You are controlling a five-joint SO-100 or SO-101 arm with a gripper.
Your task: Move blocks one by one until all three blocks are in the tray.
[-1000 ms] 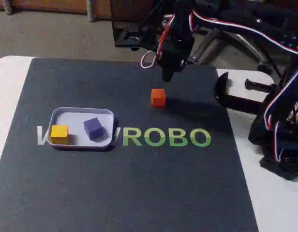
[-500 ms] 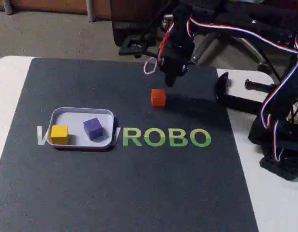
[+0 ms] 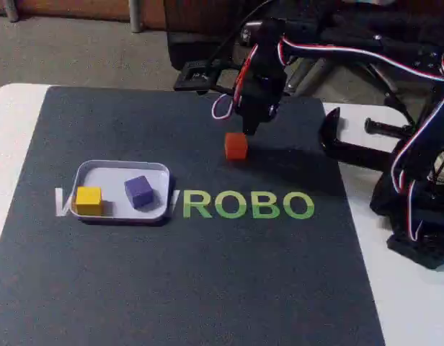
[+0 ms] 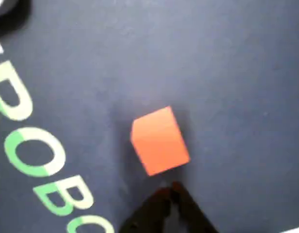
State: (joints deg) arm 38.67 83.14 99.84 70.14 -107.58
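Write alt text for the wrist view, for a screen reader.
An orange block sits on a dark mat, just ahead of the gripper, whose dark fingertips meet at the bottom edge. Green and white letters run down the left side.

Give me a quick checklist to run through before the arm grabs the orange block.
1. Orange block free on the mat, nothing touching it: ok.
2. Gripper lined up with the block: ok in the wrist view, tips just short of its near edge.
3. Jaws open enough to straddle the block: not ok, the tips look closed together.
4. Tray has room for a third block: ok, bare floor around the yellow block and purple block.
5. Path from block to tray unobstructed: ok.
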